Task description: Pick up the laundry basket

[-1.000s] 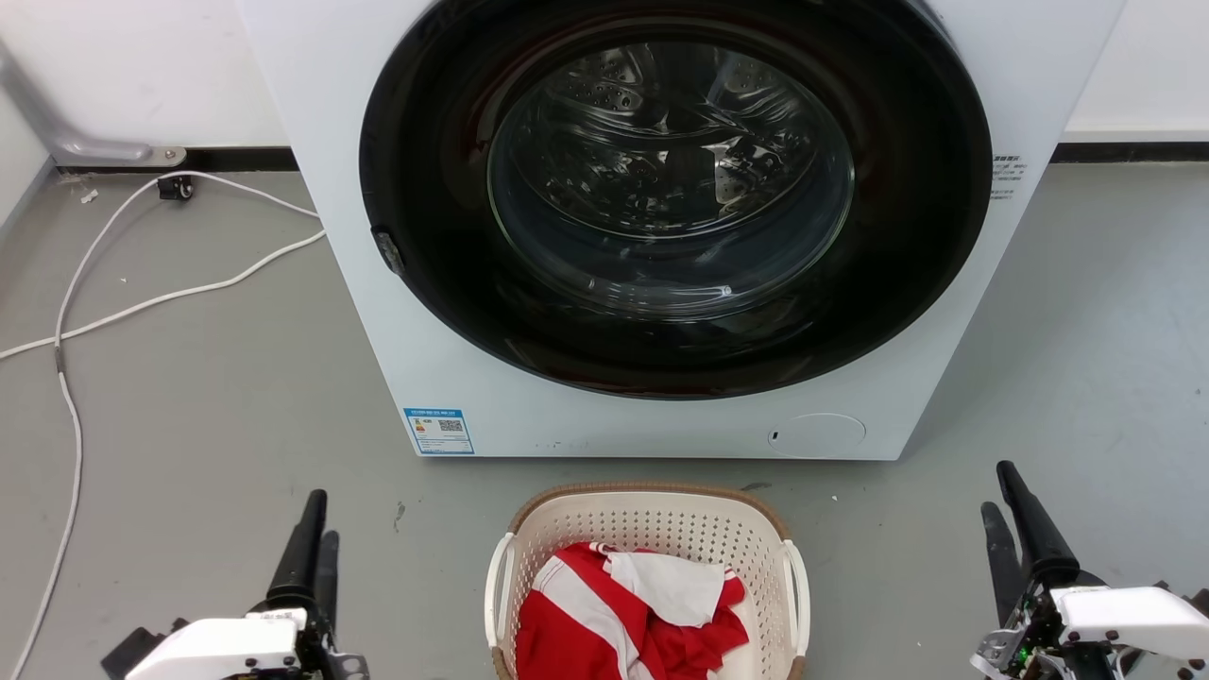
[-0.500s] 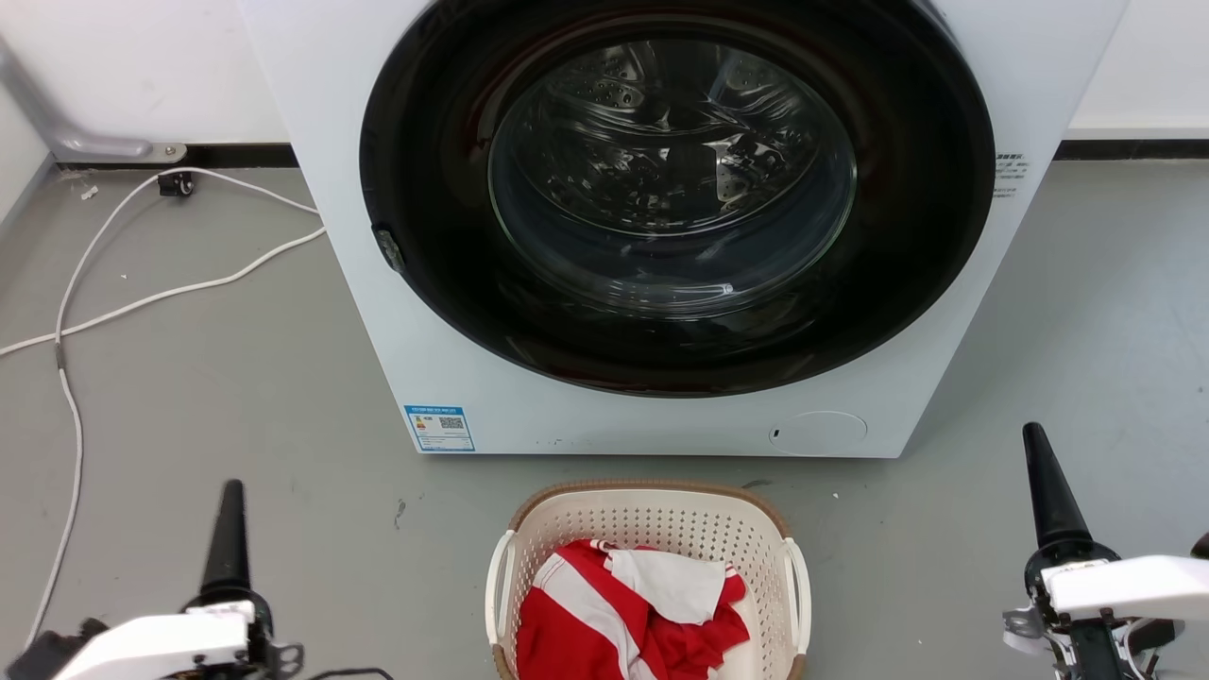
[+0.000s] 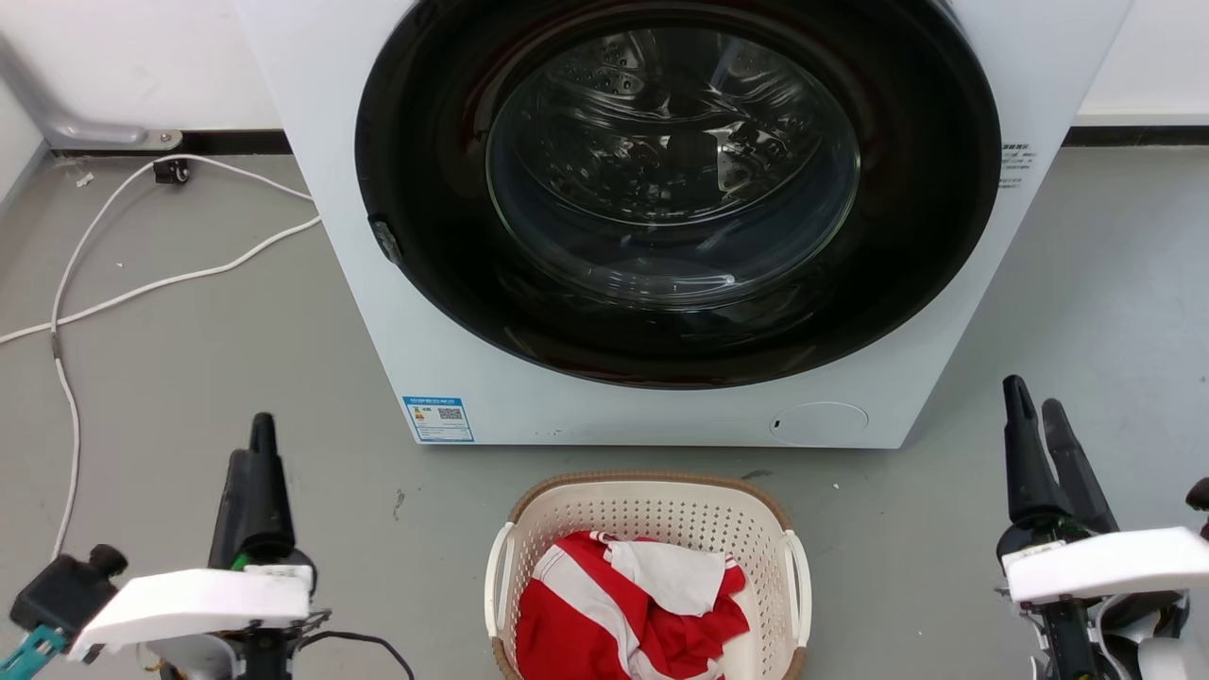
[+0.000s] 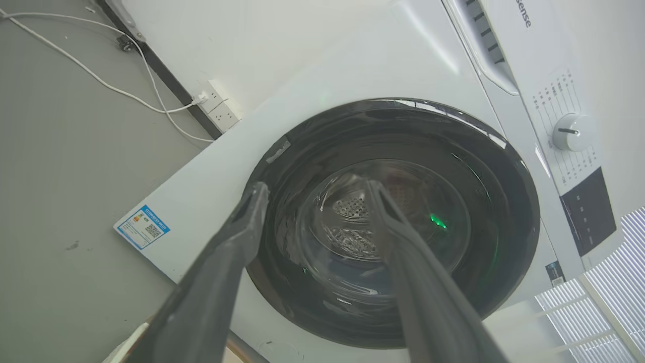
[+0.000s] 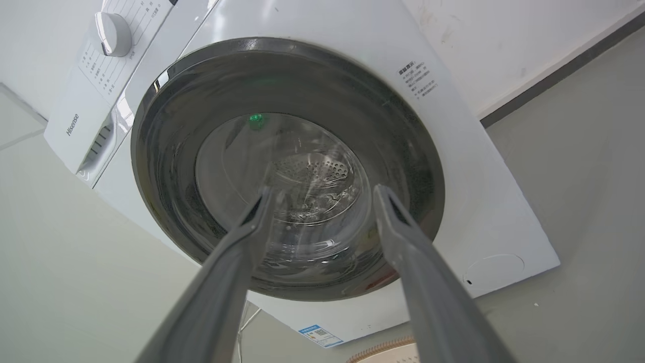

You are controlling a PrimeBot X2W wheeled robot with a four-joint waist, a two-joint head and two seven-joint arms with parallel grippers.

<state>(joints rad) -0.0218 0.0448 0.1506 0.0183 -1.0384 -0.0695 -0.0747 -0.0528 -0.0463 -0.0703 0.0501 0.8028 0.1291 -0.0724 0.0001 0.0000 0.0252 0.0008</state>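
The laundry basket (image 3: pixel 652 515), cream perforated plastic with a brown woven rim and white side handles, stands on the grey floor at the bottom centre of the head view, just before the washing machine (image 3: pixel 378 312). A red and white garment (image 3: pixel 623 614) lies inside it. My left gripper (image 3: pixel 261 442) hovers left of the basket and well apart from it, fingers pointing at the machine. It is open (image 4: pixel 316 185) and empty. To the basket's right my right gripper (image 3: pixel 1032 397) is likewise apart from it, open (image 5: pixel 323 190) and empty. A sliver of the brown rim (image 5: pixel 388 353) shows below it.
The washing machine's dark round door (image 3: pixel 675 189) is closed and stands close behind the basket. White cables (image 3: pixel 142 288) trail over the floor at the left, running to a wall socket (image 4: pixel 219 108). Grey floor lies on both sides of the basket.
Both grippers have risen a little and turned. The head camera has tilted slightly, shifting the whole picture.
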